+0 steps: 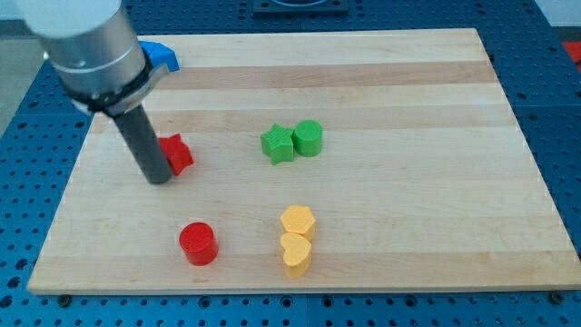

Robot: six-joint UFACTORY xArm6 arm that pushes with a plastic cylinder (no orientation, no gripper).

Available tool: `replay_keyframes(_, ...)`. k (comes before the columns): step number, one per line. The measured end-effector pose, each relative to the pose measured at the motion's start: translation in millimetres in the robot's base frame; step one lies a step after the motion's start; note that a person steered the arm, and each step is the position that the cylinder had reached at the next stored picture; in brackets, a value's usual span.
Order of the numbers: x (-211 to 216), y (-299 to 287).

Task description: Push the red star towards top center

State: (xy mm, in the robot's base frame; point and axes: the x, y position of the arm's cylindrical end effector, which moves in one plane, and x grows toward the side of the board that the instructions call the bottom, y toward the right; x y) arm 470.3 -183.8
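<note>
Camera view had my tip (160, 178) moving right up against the red star (176, 153), touching its side at about 8 o'clock, over in the board's 9 o'clock area. No claw on this rig, just the plain dark rod, so nothing was open, closed or held. The wooden board (408, 236) sat on a blue perforated table (18, 182). A red cylinder (198, 243) was at 5 o'clock from the star, well apart. Near the middle, a green star (278, 143) and green cylinder (308, 137) were touching side by side. At 6 o'clock from those, two yellow blocks, a hexagon-ish one (298, 221) and a heart (297, 254), sat stacked edge to edge. A blue block (163, 56) peeked out behind the arm at the 10 o'clock corner, shape unclear.
</note>
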Motion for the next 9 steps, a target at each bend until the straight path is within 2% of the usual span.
replay_keyframes(1, -7, 1)
replay_keyframes(2, -49, 15)
replay_keyframes(5, -106, 50)
replay_keyframes(7, -161, 109)
replay_keyframes(9, -190, 152)
